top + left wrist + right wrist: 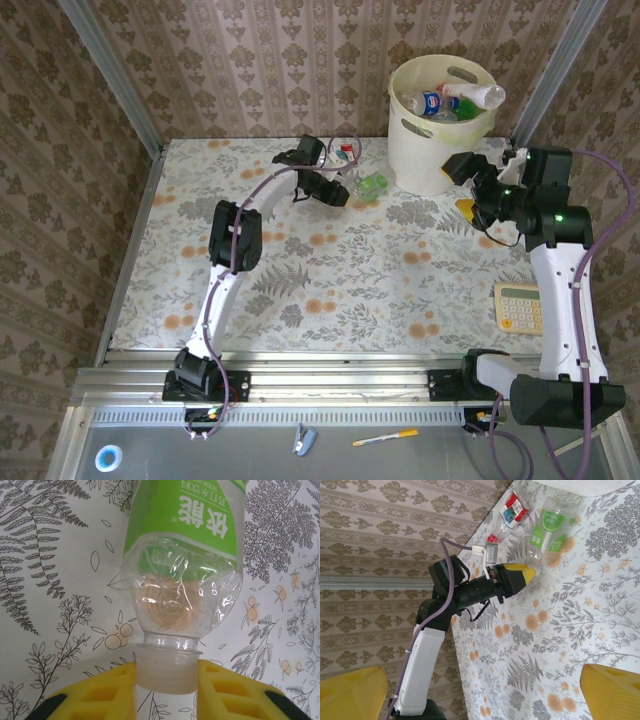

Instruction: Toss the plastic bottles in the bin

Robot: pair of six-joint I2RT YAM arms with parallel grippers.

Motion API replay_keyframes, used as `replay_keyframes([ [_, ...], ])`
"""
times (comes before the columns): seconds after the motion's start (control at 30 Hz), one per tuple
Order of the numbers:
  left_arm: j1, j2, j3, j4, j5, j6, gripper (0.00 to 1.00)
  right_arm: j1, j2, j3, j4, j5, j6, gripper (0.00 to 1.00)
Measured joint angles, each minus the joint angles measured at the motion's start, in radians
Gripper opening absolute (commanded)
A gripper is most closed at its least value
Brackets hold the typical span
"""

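A clear plastic bottle with a green label (185, 595) lies on the floral table, cap toward my left wrist camera. My left gripper (165, 680) is shut on its pale cap, one yellow pad pressed against each side. From above, this bottle (372, 185) lies just left of the bin (425, 150), with the left gripper (345, 195) at its near end. Another bottle with a red label (345, 153) lies behind it. Several bottles (440, 100) lie inside the cream bin. My right gripper (470, 190) hangs open and empty in front of the bin, its yellow fingertips (352, 692) far apart.
A pale yellow calculator (520, 305) lies at the table's right edge beside the right arm. Patterned walls close in the table on the left, back and right. A pen (385, 437) lies on the ledge below the arm bases.
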Motion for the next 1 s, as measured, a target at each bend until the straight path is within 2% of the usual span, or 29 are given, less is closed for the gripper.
replay_keyframes([
  [0.23,0.000,-0.027,-0.079,0.025,0.032,0.005,0.15,0.000,-0.014,-0.047,0.008,0.000,0.006,1.00],
  [0.53,-0.001,-0.156,-0.323,0.068,0.011,0.016,0.14,0.003,-0.032,-0.129,0.047,0.001,0.023,1.00],
  [0.63,0.000,-0.218,-0.407,0.103,0.004,0.014,0.16,0.015,-0.032,-0.165,0.057,0.002,0.023,1.00],
  [0.73,0.003,-0.298,-0.509,0.173,0.006,-0.021,0.26,0.032,-0.032,-0.185,0.056,0.011,0.023,1.00],
  [0.87,0.026,-0.401,-0.606,0.262,0.013,-0.116,0.64,0.045,-0.032,-0.190,0.064,0.017,0.023,1.00],
  [0.97,0.057,-0.447,-0.633,0.337,0.012,-0.214,0.84,0.046,-0.032,-0.191,0.072,0.019,0.023,1.00],
  [1.0,0.066,-0.455,-0.636,0.356,0.009,-0.248,0.88,0.047,-0.032,-0.191,0.072,0.020,0.023,1.00],
])
